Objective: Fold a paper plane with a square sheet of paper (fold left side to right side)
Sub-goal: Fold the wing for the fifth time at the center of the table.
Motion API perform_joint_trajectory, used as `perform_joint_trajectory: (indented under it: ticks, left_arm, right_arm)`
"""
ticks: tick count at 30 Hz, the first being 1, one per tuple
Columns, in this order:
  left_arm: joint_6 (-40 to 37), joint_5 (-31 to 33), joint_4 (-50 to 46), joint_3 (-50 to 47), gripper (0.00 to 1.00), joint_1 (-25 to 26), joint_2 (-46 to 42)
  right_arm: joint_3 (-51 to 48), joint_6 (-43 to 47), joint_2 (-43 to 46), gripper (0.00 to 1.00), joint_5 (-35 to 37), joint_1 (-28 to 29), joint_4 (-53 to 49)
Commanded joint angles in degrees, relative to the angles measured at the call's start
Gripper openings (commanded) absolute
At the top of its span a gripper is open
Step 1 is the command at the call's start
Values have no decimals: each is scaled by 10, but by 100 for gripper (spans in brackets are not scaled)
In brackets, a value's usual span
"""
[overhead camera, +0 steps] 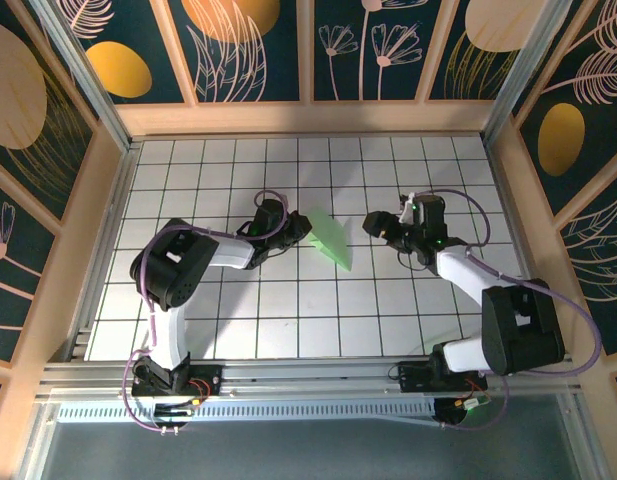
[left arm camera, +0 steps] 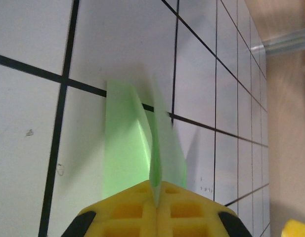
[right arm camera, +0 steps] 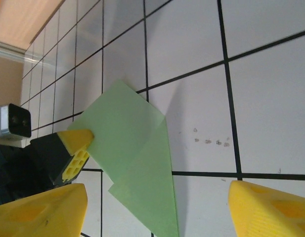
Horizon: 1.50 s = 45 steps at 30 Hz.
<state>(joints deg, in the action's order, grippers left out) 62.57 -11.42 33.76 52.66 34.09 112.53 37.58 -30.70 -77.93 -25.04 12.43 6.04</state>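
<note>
Step in hand: the left-to-right fold, at the grasp stage as I judge it.

Paper: the green paper (overhead camera: 331,240) lies near the middle of the top view, on the white grid table (overhead camera: 238,320), between the two grippers. It is no plain square now. It reads as a wedge, broad at its upper end and tapering to a point at the lower right. The right wrist view shows at least two overlapping layers with a slanted edge across them.

Left gripper (left arm camera: 156,197): jaws are closed. In the left wrist view the two yellow fingers (left arm camera: 127,212) meet at the bottom centre of the frame. A thin edge of the paper is pinched in the seam between them. From there the sheet rises up the frame, one flap standing off the table and throwing a soft shadow on the tile.

Right gripper (right arm camera: 154,197): jaws stand wide apart and hold nothing. Its fingers sit at the lower left and lower right corners of its own view, the narrow end of the wedge lying between them on the table. They do not touch the surface.

Next move, my estimate: carry the pinched left flap up and over toward the right-hand edge, keeping it low so the thin sheet does not buckle. The edges must line up before release. The free gripper is well placed to pin the lower layer or press the crease.

Risk: the whole sheet may drag along rather than hinge.
</note>
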Motion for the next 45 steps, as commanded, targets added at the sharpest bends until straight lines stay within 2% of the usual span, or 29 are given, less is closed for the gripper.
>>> perform_joint_trajectory:
  ticks: [1, 5, 7, 12, 14, 16, 23, 32, 37, 42, 45]
  left_arm:
    - [-35, -4, 26, -6, 0, 1, -28]
    - [-125, -51, 10, -27, 0, -1, -74]
    - [-168, -99, 21, -52, 0, -2, -100]
    - [-212, -241, 99, -130, 0, -4, -167]
    - [-223, -264, 109, -154, 0, -4, -190]
    - [-237, -273, 109, -172, 0, -4, -209]
    - [-254, -297, 120, -196, 0, -6, -232]
    - [-248, -307, 135, -195, 0, -6, -216]
    - [-252, -281, 112, -190, 0, -7, -212]
    - [-260, -257, 76, -182, 0, -9, -201]
    - [-258, -252, 79, -185, 0, -12, -197]
  right_arm:
    - [5, 57, 18, 75, -57, -10, -1]
    - [18, 114, 10, 76, -125, -13, -10]
    - [16, 130, 6, 77, -157, -12, -3]
    - [-9, 151, -10, 84, -242, 3, 49]
    - [-24, 156, -17, 86, -261, 17, 76]
    - [-41, 156, -26, 90, -273, 32, 107]
    - [-79, 155, -65, 90, -313, 82, 199]
    - [-84, 153, -111, 84, -343, 98, 252]
    - [-77, 158, -104, 72, -351, 97, 240]
    - [-61, 186, -80, 59, -332, 91, 177]
    - [-51, 203, -69, 58, -320, 84, 147]
